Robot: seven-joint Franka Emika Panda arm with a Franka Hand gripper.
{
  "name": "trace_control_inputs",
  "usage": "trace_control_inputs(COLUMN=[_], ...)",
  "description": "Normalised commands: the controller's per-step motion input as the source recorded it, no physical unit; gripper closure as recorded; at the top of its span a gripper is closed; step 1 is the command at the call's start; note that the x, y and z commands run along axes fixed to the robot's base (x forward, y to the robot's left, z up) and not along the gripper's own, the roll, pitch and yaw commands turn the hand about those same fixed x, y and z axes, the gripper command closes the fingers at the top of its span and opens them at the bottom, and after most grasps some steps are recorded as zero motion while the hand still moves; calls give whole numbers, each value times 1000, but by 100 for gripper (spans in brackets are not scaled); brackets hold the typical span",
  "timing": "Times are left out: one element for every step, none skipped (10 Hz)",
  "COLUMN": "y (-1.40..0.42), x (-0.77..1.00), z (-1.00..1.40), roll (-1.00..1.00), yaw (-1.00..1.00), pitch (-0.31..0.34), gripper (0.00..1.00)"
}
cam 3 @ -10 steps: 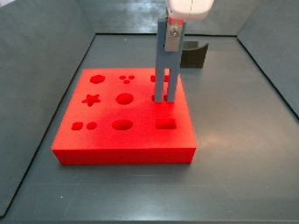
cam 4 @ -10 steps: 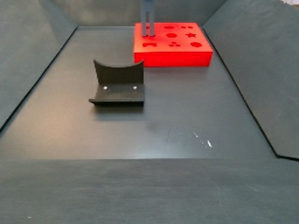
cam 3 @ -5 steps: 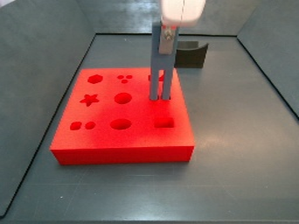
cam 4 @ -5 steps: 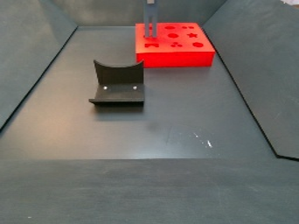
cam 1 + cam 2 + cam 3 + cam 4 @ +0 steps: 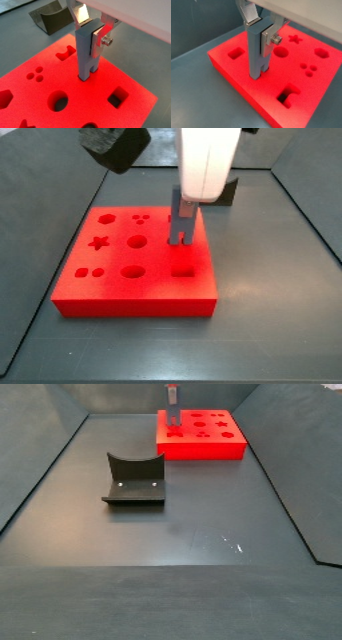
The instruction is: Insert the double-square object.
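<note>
**Desk:** Where is the double-square object point(image 5: 182, 220)?

**Photographer:** Upright over the red board point(image 5: 107, 298), its two legs going into the board's surface in both wrist views point(image 5: 87, 55). In a side view it sits toward the board's 2 o'clock corner.

**Desk:** And the gripper point(image 5: 91, 31)?

**Photographer:** Directly above the board, clenched on the bar's upper end. A silver finger point(image 5: 104, 33) with a screw presses one face, and the other plate point(image 5: 250, 14) lies against the opposite face.

**Desk:** What else is in the picture?

**Photographer:** A dark grey block with a scooped top point(image 5: 134, 479) on the floor, well apart from the board point(image 5: 201, 444), toward 7 o'clock of it in a side view. The same block point(image 5: 52, 19) shows behind the board in a wrist view.

**Desk:** How deep are the legs?

**Photographer:** Can't tell.
</note>
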Motion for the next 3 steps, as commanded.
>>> trace_control_inputs(y=[0,0,0], x=[17,0,0], z=[-460,-20,0], roll=[0,-60,0], yaw=[-91,0,0], pitch=[4,-37,0], gripper=[100,100,100])
